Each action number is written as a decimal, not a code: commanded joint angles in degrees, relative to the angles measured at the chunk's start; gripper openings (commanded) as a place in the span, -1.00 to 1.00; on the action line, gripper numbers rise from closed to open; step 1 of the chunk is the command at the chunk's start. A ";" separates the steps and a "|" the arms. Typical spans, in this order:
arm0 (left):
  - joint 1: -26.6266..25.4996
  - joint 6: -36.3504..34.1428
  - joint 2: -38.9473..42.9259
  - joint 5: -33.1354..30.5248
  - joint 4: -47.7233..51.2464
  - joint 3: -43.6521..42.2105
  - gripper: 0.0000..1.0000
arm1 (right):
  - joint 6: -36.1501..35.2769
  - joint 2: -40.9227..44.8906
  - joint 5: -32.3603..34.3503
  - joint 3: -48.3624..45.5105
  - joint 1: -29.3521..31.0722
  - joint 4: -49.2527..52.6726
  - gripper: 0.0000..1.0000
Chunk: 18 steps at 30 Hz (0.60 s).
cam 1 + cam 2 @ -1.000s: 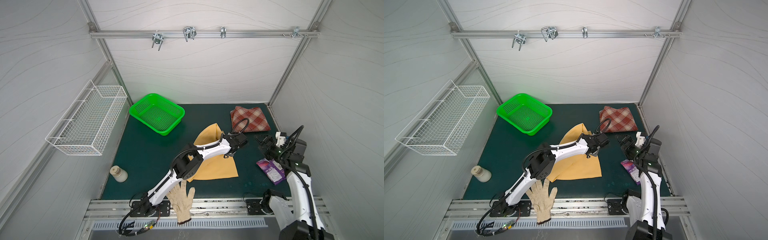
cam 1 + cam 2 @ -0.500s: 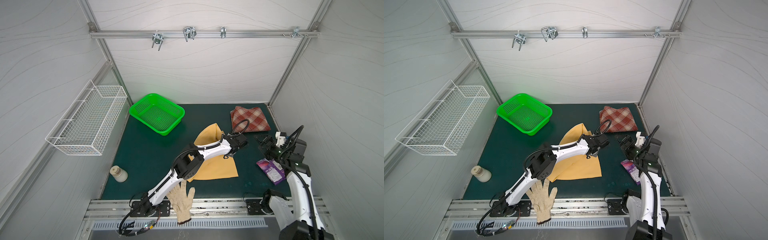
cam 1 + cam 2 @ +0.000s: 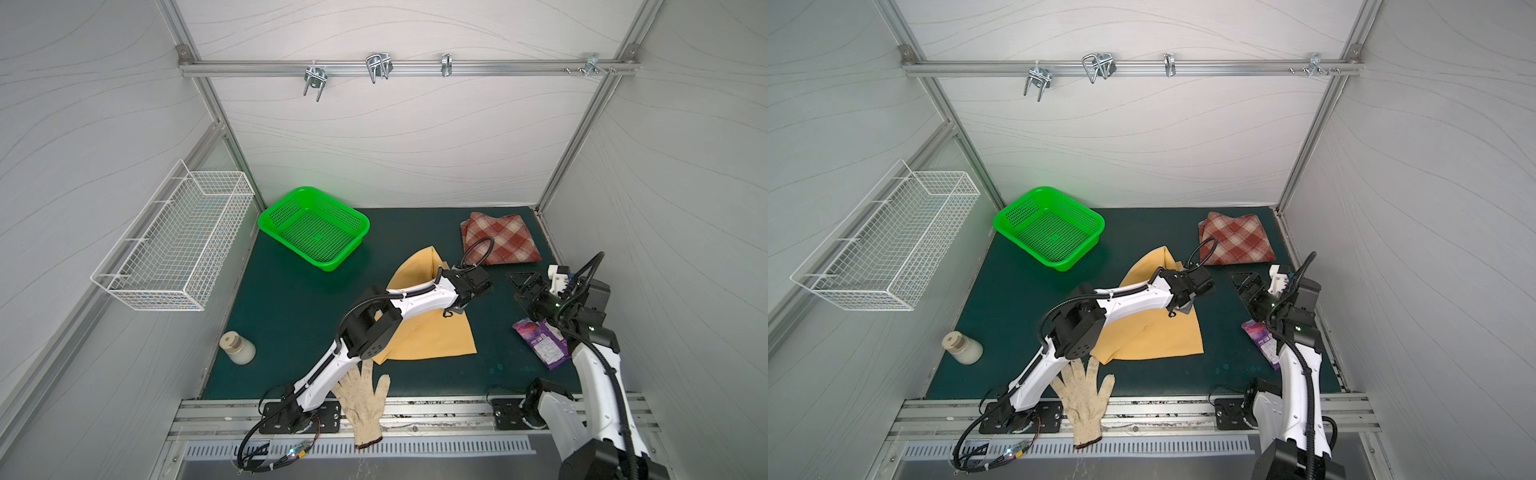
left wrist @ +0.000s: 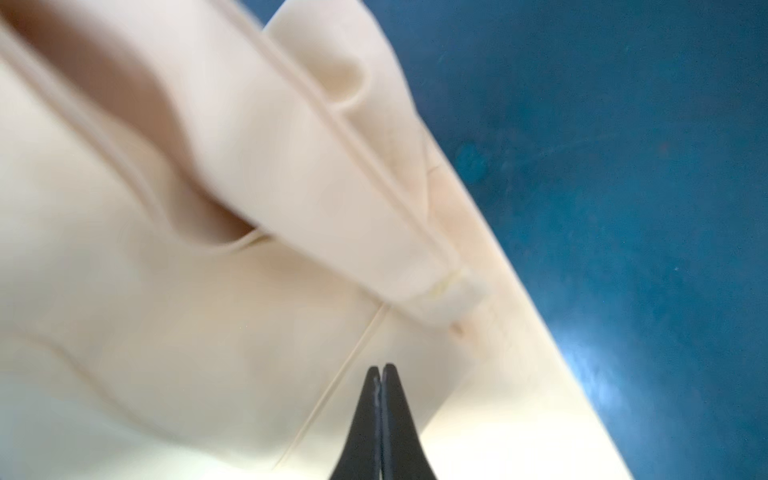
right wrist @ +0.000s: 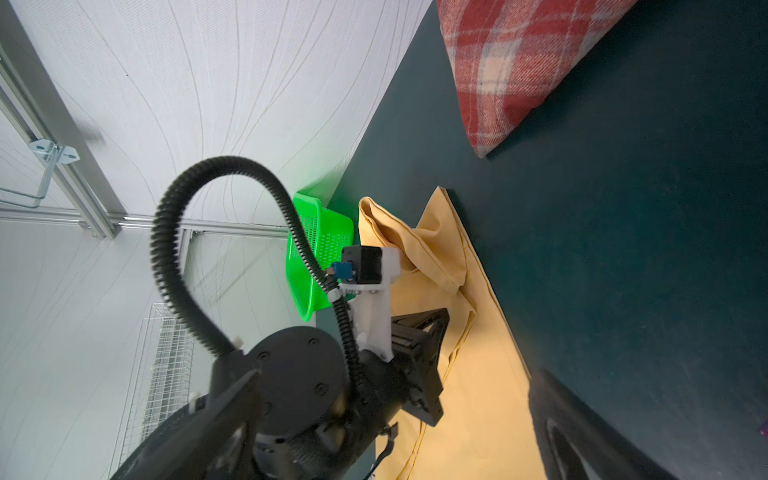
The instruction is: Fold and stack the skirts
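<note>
Green mat (image 3: 291, 328), left tool (image 4: 380, 374) closed over mustard skirt (image 3: 432, 338), right tool (image 3: 527, 283) wide open

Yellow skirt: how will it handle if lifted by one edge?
Likely floppy: the yellow skirt lies flat, with soft rumpled folds at its far end. Probably light: the cloth looks thin. Lifted at one point, it may well drape and unfold, since its layers lie loose.

Likely a lab cell: aluminium rail (image 3: 407, 68), white panel walls (image 3: 395, 145).

Left hand (image 4: 381, 370) pressed closed over the blurred pale skirt (image 4: 208, 332), perhaps pinching a fold.
</note>
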State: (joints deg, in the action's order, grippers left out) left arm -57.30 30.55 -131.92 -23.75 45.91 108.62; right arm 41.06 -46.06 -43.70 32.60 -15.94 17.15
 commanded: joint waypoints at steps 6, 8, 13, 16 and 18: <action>4.57 1.54 10.13 9.44 -9.25 -8.83 -0.37 | -0.04 -2.41 1.59 -1.30 4.86 -4.42 0.98; 3.77 0.86 9.12 11.46 -9.25 -7.92 0.01 | -0.49 -2.39 2.11 -1.24 4.96 -4.45 0.98; -0.23 -0.45 4.30 8.61 -6.12 -0.96 0.09 | -2.39 -2.75 3.89 0.07 4.87 -1.89 0.98; -0.80 0.21 1.72 9.22 -5.00 2.03 0.07 | -2.36 -2.74 4.21 0.18 4.79 -1.67 0.98; -0.97 0.61 0.10 8.83 -4.01 3.87 0.06 | -2.06 -2.72 4.24 0.10 4.78 -1.98 0.98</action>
State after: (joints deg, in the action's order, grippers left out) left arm -58.50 30.63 -129.32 -14.76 39.83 108.77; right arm 39.83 -48.86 -40.10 31.55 -11.27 15.05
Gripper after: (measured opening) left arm 0.531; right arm 0.990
